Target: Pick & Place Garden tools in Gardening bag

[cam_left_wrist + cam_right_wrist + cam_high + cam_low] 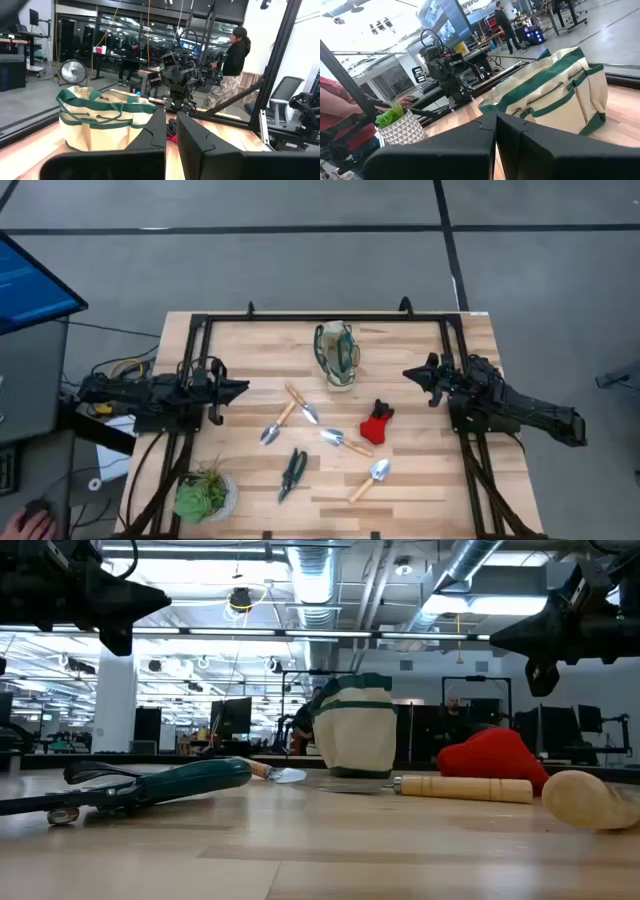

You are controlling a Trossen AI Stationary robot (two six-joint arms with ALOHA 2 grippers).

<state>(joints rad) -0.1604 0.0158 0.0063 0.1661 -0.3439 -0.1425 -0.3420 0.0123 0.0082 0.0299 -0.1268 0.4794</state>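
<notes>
In the low view the gardening bag [353, 726] hides the tools behind it.

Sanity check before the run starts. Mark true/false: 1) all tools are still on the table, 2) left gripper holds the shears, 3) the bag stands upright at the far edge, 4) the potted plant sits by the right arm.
1) True: the trowels and forks, shears and red-and-black item lie on the table.
2) False: the left gripper is shut and empty.
3) True: the gardening bag stands upright there.
4) False: the potted plant is near the left arm; the right gripper is shut and empty.
</notes>
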